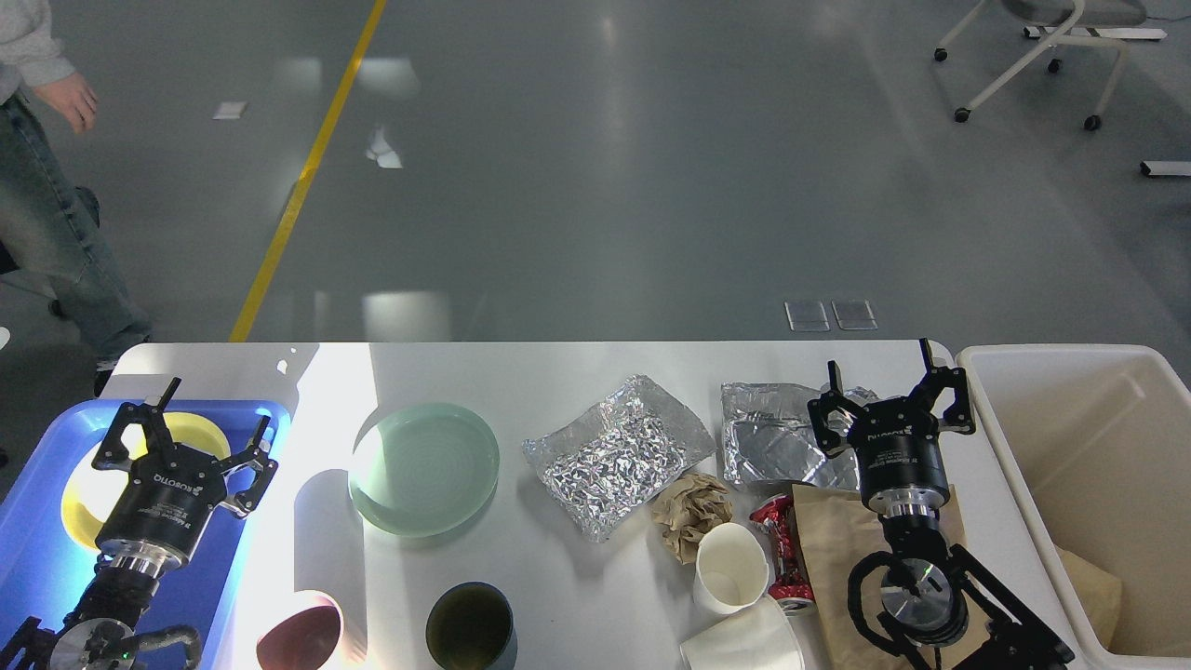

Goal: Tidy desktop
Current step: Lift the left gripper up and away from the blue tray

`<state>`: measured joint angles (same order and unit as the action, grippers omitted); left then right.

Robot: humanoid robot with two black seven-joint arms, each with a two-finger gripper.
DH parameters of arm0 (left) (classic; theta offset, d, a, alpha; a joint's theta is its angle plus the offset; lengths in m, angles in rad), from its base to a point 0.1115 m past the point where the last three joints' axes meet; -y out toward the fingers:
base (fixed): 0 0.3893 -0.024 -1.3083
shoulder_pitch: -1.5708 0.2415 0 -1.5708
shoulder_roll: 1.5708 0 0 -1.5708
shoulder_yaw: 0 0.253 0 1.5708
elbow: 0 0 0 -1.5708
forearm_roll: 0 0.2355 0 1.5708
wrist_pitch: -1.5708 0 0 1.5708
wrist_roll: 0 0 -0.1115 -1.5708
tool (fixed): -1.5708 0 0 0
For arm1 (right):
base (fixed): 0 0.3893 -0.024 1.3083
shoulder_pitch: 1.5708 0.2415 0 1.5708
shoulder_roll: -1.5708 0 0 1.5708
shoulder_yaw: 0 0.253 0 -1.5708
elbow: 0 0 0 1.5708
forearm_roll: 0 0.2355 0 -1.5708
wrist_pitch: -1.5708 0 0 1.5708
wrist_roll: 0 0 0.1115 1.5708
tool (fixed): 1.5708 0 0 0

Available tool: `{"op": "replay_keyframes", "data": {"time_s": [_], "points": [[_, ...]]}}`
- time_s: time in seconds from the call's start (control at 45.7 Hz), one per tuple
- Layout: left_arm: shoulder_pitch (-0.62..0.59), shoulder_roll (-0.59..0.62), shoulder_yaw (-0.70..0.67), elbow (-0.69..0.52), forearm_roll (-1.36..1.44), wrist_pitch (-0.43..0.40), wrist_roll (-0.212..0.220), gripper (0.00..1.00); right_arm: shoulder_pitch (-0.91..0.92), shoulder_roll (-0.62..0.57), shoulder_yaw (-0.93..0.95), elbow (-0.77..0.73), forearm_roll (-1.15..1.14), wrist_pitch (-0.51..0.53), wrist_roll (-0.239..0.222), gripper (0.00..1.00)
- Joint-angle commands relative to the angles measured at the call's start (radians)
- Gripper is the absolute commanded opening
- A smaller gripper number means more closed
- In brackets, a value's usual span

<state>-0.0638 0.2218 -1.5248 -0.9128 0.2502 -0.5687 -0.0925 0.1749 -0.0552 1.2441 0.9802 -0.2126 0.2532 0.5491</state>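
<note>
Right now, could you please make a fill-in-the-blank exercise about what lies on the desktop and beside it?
1. The yellow plate lies in the ____ tray.
2. The green plate rests on the desktop, left of the crumpled ____.
3. The right gripper hovers with its fingers ____.
4. The cream bin stands at the desktop's ____ end.

Missing words: blue; foil; open; right
</note>
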Motion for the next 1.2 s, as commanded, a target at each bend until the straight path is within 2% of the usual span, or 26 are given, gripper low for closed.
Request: {"op": "replay_keyframes", "data": {"time_s": [0.0, 0.109, 0.219, 0.657, 0.81, 0.876, 0.941, 1.073, 1.182], "points": [[0.001, 0.007, -0.003, 0.002, 0.001, -0.002, -0.004, 0.97, 0.000, 0.000, 0.000, 0.000, 0.001, 0.000, 0.000, 1.00], [-0.001, 0.013, -0.005, 0.003, 0.001, -0.003, -0.024, 0.97, 0.000, 0.000, 0.000, 0.000, 0.001, 0.000, 0.000, 1.00], [-0.004, 0.040, 0.002, 0.002, 0.001, 0.006, -0.012, 0.97, 0.000, 0.000, 0.000, 0.000, 0.001, 0.001, 0.000, 1.00], [0.001, 0.080, 0.014, 0.002, -0.016, 0.009, -0.013, 0.97, 0.000, 0.000, 0.000, -0.002, 0.001, 0.000, -0.001, 1.00], [-0.001, 0.171, 0.075, -0.006, -0.025, 0.009, -0.029, 0.97, 0.000, 0.000, 0.000, -0.002, -0.001, 0.000, 0.000, 1.00], [-0.034, 0.244, 0.145, -0.005, -0.057, 0.009, -0.027, 0.97, 0.000, 0.000, 0.000, -0.002, -0.001, 0.000, 0.000, 1.00], [-0.096, 0.339, 0.273, 0.000, -0.091, 0.009, -0.027, 0.97, 0.000, 0.000, 0.000, -0.002, -0.001, 0.000, -0.001, 1.00], [-0.252, 0.562, 0.636, 0.000, -0.115, 0.006, -0.026, 0.97, 0.000, 0.000, 0.000, -0.002, -0.001, 0.000, 0.000, 1.00], [-0.457, 0.634, 0.966, 0.000, -0.118, -0.005, -0.024, 0.97, 0.000, 0.000, 0.000, -0.002, -0.001, 0.000, 0.000, 1.00]]}}
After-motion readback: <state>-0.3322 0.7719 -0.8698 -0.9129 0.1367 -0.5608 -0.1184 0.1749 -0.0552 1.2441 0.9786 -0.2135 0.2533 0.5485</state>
